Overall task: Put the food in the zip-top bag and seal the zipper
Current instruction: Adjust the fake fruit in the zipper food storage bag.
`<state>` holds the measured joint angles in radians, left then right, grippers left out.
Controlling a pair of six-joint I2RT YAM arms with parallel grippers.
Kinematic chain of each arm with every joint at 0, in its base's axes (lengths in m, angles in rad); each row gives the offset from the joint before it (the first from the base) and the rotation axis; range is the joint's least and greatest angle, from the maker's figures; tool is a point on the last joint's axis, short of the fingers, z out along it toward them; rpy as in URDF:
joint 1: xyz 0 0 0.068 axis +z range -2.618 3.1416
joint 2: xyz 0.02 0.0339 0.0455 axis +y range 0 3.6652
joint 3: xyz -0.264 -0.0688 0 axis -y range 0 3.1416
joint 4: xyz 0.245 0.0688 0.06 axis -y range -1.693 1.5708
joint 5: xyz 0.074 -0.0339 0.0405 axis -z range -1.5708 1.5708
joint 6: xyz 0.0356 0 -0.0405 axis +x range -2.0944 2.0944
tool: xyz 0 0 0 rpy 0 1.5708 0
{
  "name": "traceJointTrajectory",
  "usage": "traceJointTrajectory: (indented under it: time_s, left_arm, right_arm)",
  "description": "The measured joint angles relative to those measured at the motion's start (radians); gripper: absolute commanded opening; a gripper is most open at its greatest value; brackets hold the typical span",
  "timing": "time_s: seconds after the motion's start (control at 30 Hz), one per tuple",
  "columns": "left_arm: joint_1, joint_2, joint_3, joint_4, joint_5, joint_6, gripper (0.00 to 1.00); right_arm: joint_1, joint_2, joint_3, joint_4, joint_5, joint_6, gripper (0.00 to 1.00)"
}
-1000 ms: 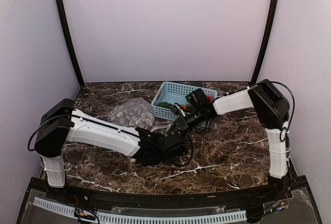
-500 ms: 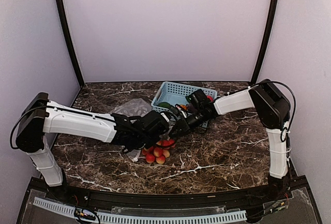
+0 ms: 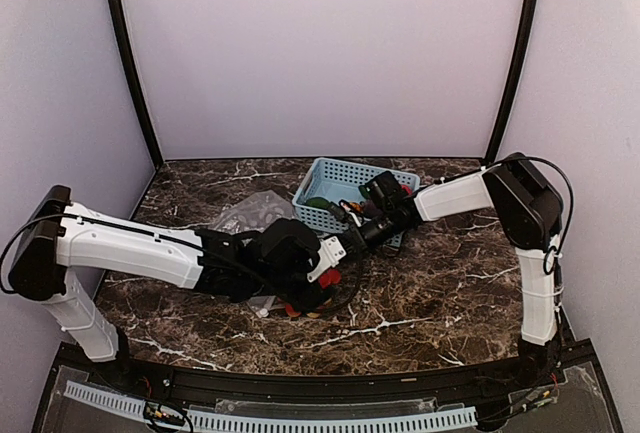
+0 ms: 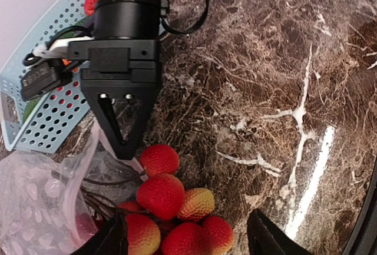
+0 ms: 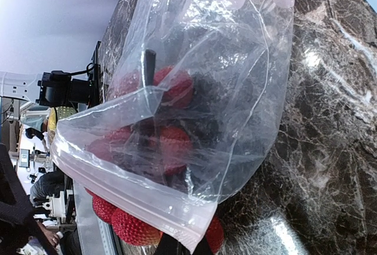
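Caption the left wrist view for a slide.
Open left end effector over red-yellow ball cluster; shut right end effector pinching zip-top bag.

left gripper [image 4: 191, 238]: only two dark finger stubs show at the bottom edge of its wrist view. From above, its own wrist housing covers it.
cluster of red-yellow balls [image 4: 171, 205]: the lowest balls are cut off by the bottom edge. From above, nearly all of it lies under the left arm (only a red sliver peeks out).
zip-top bag [image 5: 200, 84]: its top runs off the frame. The balls blur through the film, so whether they are inside or behind it cannot be told.
right gripper [image 5: 179, 248]: only a dark sliver shows at the bottom edge of its wrist view, below the bag's corner.
basket [image 4: 50, 111]: clipped by the left edge and partly behind the right arm. Its contents are too small to name.
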<state>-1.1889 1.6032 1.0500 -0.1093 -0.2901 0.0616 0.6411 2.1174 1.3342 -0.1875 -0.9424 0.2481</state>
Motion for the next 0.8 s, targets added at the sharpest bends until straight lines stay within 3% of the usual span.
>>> traceJointTrajectory:
  time_s: [0.23, 0.53, 0.67, 0.8]
  left_arm:
    - [-0.01, 0.181, 0.109, -0.1, -0.032, 0.069, 0.72]
    - [-0.016, 0.316, 0.204, -0.253, -0.189, 0.209, 0.72]
    - [-0.021, 0.364, 0.246, -0.312, -0.246, 0.243, 0.68]
    - [-0.021, 0.385, 0.259, -0.36, -0.318, 0.27, 0.58]
  right_arm:
    - [0.0, -0.003, -0.007, 0.004, 0.0, 0.002, 0.0]
    - [0.0, -0.003, -0.01, 0.007, -0.004, 0.015, 0.0]
    - [0.0, -0.003, -0.01, 0.007, -0.005, 0.016, 0.0]
    - [0.0, -0.003, -0.012, 0.006, -0.005, 0.011, 0.0]
